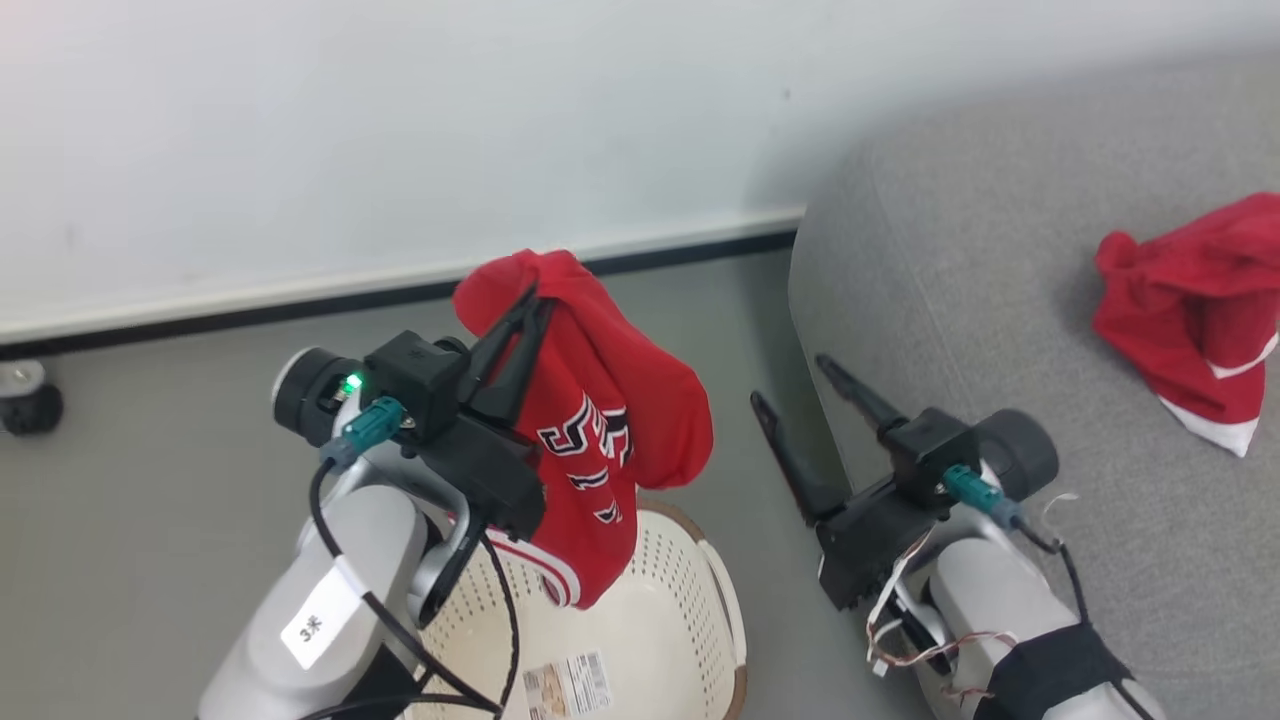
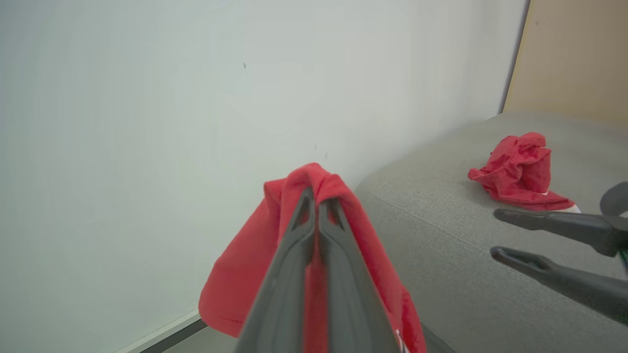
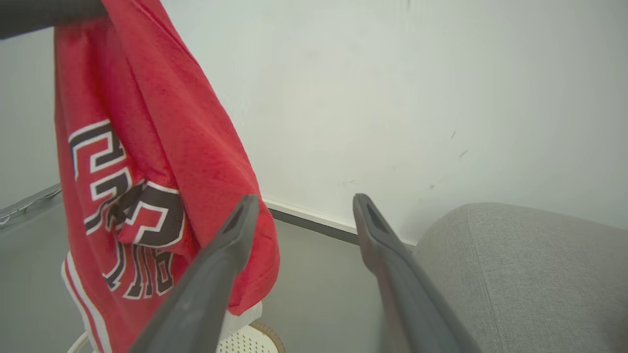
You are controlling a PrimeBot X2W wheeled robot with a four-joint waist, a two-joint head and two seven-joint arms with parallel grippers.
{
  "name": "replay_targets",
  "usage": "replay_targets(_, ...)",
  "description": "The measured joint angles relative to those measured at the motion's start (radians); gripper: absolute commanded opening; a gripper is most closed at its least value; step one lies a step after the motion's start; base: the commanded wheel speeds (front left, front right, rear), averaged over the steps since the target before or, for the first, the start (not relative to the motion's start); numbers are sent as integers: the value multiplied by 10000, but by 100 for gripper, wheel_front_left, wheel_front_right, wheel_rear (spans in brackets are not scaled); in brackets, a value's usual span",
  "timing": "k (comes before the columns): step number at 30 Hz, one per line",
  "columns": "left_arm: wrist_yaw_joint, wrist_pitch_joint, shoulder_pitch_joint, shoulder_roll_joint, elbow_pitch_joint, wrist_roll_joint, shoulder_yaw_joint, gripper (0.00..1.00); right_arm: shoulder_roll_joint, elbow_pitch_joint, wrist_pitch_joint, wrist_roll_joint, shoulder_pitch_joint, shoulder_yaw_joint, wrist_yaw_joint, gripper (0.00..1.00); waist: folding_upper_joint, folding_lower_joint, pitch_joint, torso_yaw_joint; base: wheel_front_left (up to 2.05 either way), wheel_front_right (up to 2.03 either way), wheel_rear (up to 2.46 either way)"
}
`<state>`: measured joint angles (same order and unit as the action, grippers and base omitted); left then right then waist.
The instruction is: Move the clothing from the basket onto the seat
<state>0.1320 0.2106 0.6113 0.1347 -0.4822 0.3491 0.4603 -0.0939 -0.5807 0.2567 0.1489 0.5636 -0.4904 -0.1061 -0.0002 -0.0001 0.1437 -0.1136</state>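
Above the basket (image 1: 690, 590), my left fingers (image 1: 520, 330) pinch a red jersey (image 1: 590, 440) aloft; my right fingers (image 1: 785, 450) stand spread beside the grey sofa (image 1: 950, 330), where another red garment (image 1: 1190, 310) lies crumpled.

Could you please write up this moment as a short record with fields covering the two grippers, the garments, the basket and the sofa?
left gripper: shut on the red jersey, holding it above the basket
right gripper: open, empty, beside the sofa's edge
red jersey: hangs draped from the fingers, lettering visible
basket: on the floor below the jersey; a printed label lies inside
second red garment: crumpled on the sofa
task state: one garment on the seat, one in the air
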Motion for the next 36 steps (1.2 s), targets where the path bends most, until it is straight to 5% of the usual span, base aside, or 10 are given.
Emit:
replay_targets(11, 0, -606, -293, -384, 368, 353, 717, 0, 224, -1476, -2, 290, -44, -1262, -173, 100, 0, -1, -1593, 440, 0, 0, 0)
replay_targets(27, 0, -1216, -820, -424, 1789, 694, 1300, 0, 301, -2280, -2, 1039, 747, -4010, -184, 100, 2, 0, -2258, 1305, 0, 0, 0)
replay_targets(28, 0, -1246, -846, -426, 1831, 721, 1338, 0, 307, -2316, 0, 1112, 850, -4044, -184, 85, 2, 0, -2271, 1331, 0, 0, 0)
replay_targets(29, 0, -1300, -891, -424, 1948, 721, 1338, 0, 305, -2322, 0, 1195, 944, -4096, -184, 44, 2, 1, -2281, 1356, 0, 0, 0)
replay_targets(30, 0, -1304, -918, -422, 2033, 721, 1338, 0, 309, -2332, 0, 1264, 1038, -4148, -184, 34, 2, 1, -2286, 1374, 0, 0, 0)
replay_targets(31, 0, -1350, -936, -422, 2098, 723, 1337, 0, 314, -2341, 0, 1331, 1114, -4186, -184, 0, 2, 0, -2286, 1386, 0, 0, 0)
replay_targets(36, -113, -1475, -1187, -328, 2282, 821, 1229, 0, 313, -2318, 0, 1810, 1251, -4320, -184, 0, 2, 0, -2257, 1390, 0, 0, 0)
